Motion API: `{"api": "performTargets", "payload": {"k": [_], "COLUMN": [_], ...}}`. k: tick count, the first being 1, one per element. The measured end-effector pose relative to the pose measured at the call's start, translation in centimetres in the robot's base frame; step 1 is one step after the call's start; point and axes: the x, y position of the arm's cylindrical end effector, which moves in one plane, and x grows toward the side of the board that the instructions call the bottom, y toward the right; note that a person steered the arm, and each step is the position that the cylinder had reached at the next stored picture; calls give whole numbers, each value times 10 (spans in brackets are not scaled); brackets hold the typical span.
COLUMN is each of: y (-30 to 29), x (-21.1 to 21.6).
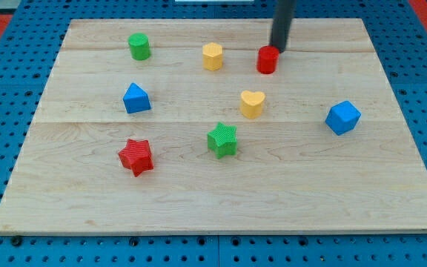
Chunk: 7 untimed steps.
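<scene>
Rod tip (277, 52) is seen touching the red plastic cylinder block (267, 60); the yellow hexagonal block (212, 56) lies apart; no jaws exist.

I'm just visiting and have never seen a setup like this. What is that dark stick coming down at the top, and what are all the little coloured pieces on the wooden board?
There is one picture, from a single camera looking down at a slant on a wooden board. The dark stick is the end of a robot arm. It has no fingers and holds nothing; it only pushes things with my tip. The tip is right against the red cylinder, on its upper right side.

Eight small blocks lie on the board: a yellow hexagonal block and a green cylinder to the left, a yellow heart, a green star, a red star, a blue block and a blue cube.
</scene>
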Motion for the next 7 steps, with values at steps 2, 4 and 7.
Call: {"api": "performTargets", "payload": {"k": [2,4,7], "y": [48,-3,-29], "x": [17,37,54]}}
